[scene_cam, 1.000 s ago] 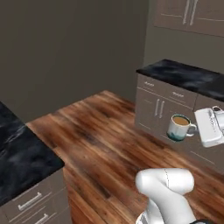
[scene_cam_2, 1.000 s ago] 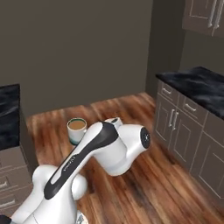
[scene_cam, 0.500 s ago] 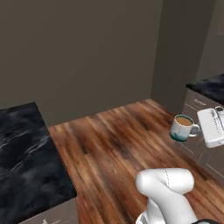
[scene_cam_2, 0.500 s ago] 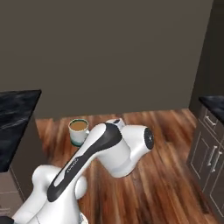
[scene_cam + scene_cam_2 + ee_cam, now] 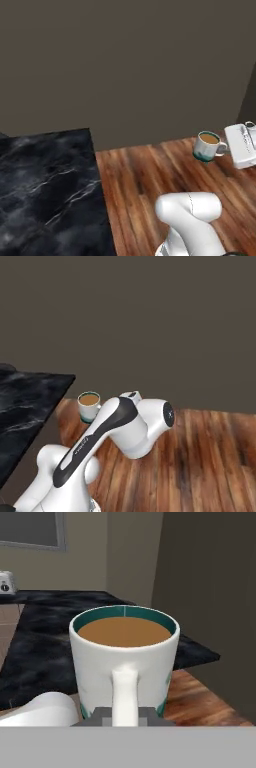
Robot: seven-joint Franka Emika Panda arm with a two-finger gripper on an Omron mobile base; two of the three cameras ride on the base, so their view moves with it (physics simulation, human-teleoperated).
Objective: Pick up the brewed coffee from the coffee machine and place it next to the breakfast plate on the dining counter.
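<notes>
Hanging upright in mid-air over the wooden floor [image 5: 150,175], the brewed coffee [image 5: 208,146] sits level, handle toward the gripper [image 5: 227,146], whose jaws clamp it at that side. The dining counter [image 5: 45,185] lies well apart, beyond bare planks, under a dark wall [image 5: 150,316].

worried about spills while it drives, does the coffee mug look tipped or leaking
Nothing stands out. The mug sits upright in the gripper, its coffee level and below the rim, with no drips on its white side. In the left base view it hangs over the wooden floor, well apart from the black counter.
</notes>
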